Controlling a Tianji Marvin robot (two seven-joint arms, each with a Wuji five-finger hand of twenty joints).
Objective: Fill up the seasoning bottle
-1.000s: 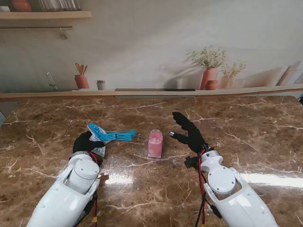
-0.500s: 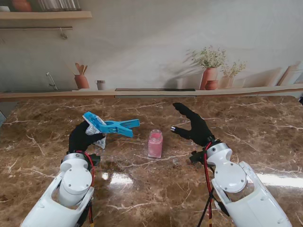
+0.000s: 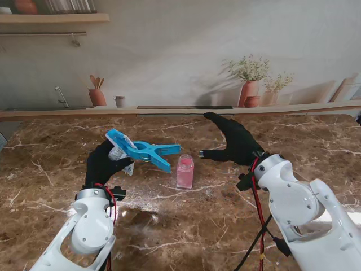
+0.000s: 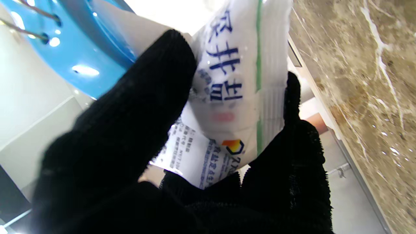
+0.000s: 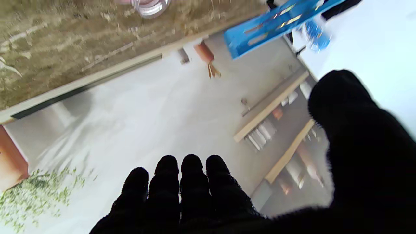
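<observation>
A clear seasoning bottle point(image 3: 185, 171) with pink contents stands upright on the marble table point(image 3: 180, 226) between my hands; only its rim point(image 5: 150, 6) shows in the right wrist view. My left hand point(image 3: 103, 164) is shut on a white printed seasoning bag point(image 4: 234, 91), held up off the table. A big blue clip point(image 3: 145, 151) clamps the bag's top and points toward the bottle; it also shows as clip point(image 5: 276, 24) in the right wrist view. My right hand point(image 3: 237, 144) is open, raised to the right of the bottle, thumb toward the clip.
Along the table's far edge runs a low ledge point(image 3: 180, 110) with terracotta pots point(image 3: 97, 97) and vases of dried flowers point(image 3: 250, 93). A wall shelf point(image 3: 53, 18) hangs at the upper left.
My left hand has lifted the bag and swung the clip rightward toward the bottle. My right hand has risen and moved farther from me, staying open.
</observation>
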